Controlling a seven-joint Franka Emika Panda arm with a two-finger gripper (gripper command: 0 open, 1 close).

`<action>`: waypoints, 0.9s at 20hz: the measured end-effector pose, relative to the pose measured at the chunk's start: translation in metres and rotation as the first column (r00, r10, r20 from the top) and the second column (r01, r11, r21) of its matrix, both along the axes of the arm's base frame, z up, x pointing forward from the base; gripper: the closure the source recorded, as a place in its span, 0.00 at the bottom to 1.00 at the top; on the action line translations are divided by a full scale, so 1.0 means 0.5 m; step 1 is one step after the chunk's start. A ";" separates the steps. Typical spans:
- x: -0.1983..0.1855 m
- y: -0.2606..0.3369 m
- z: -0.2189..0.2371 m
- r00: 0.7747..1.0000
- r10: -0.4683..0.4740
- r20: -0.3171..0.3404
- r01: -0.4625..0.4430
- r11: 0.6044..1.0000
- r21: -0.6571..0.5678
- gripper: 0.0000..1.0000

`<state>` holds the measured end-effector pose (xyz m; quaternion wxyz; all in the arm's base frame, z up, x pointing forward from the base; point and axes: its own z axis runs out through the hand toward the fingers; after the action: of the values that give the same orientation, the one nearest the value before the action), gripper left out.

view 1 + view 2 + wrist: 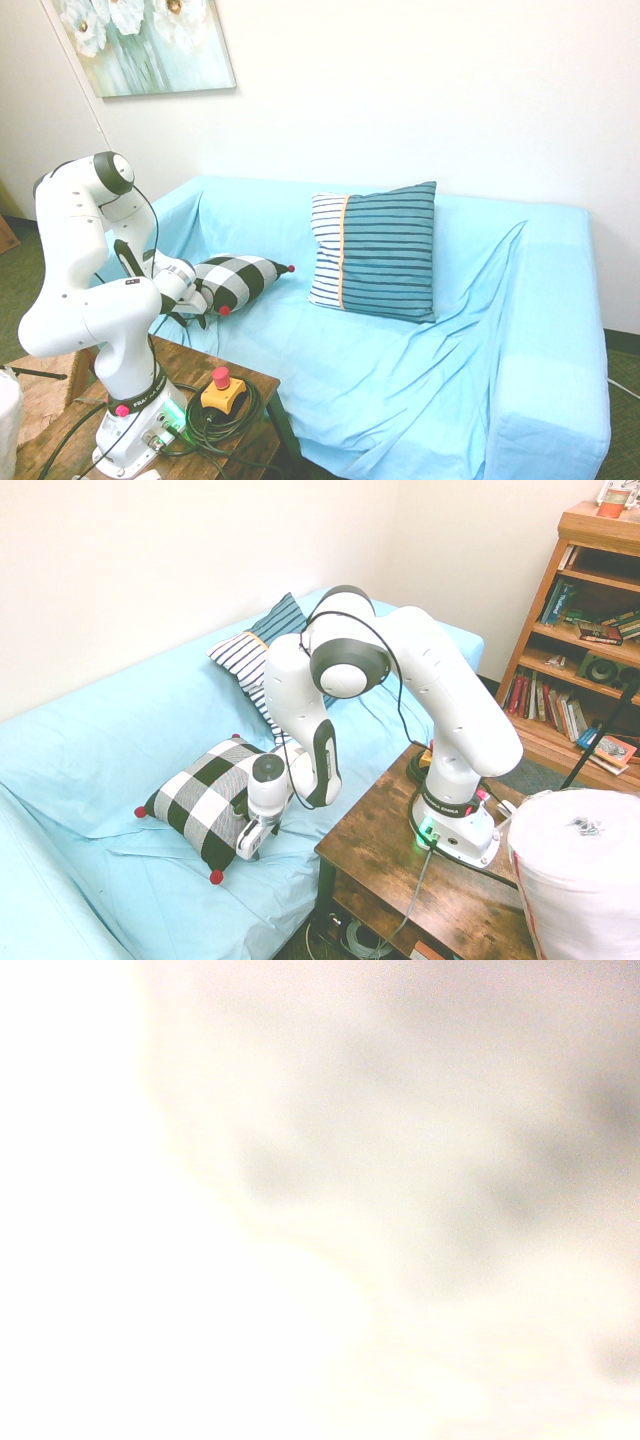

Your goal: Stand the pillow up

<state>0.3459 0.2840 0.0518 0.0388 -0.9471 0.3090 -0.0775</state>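
Pillow (205, 798), black-and-white checked, lies tilted on the blue sofa (380, 370), with the tool (198, 305) at its edge; I cannot tell its opening or grip. Beyond, 1 striped pillow (385, 255) leans against the backrest (480, 225).

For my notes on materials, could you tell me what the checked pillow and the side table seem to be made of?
The checked pillow looks like soft, matte woven cloth: its surface bulges gently, with fuzzy red pom-poms at the corners. Fibre type unclear. The side table looks like wood with a slight sheen, given its brown, streaky grain; it could be a wood-look laminate.
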 end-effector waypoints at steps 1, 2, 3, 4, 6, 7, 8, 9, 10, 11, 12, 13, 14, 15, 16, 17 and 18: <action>0.013 -0.001 0.012 1.000 -0.010 0.011 0.010 1.000 0.007 0.00; 0.026 -0.004 0.025 1.000 -0.021 0.022 0.021 1.000 0.014 0.00; 0.039 -0.006 0.039 0.999 -0.031 0.031 0.030 0.999 0.019 0.00; 0.050 -0.007 0.055 0.999 -0.034 0.041 0.033 0.999 0.026 0.00; 0.066 -0.001 0.084 0.998 -0.024 0.050 0.023 1.000 0.019 0.00; 0.073 0.005 0.099 0.999 -0.018 0.052 0.017 1.000 0.010 0.00; 0.084 0.010 0.116 0.998 -0.016 0.053 0.016 1.000 0.004 0.00; 0.100 0.017 0.136 0.998 -0.018 0.052 0.017 1.000 0.003 0.00; 0.119 0.023 0.157 0.998 -0.021 0.051 0.020 1.000 0.005 0.00; 0.140 0.029 0.178 0.998 -0.024 0.052 0.023 1.000 0.009 0.00; 0.164 0.033 0.198 0.998 -0.027 0.055 0.026 1.000 0.014 0.00; 0.188 0.038 0.215 0.998 -0.034 0.052 0.033 0.999 0.018 0.00; 0.214 0.043 0.234 0.998 -0.040 0.052 0.039 0.999 0.022 0.00; 0.240 0.048 0.251 0.997 -0.046 0.054 0.045 0.999 0.026 0.00; 0.267 0.051 0.268 0.997 -0.053 0.058 0.052 0.998 0.027 0.00; 0.295 0.054 0.285 0.996 -0.064 0.060 0.063 0.998 0.033 0.00; 0.325 0.054 0.300 0.996 -0.070 0.060 0.067 0.997 0.042 0.00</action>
<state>0.5085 0.3109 0.2019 0.0643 -0.9321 0.3415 -0.1016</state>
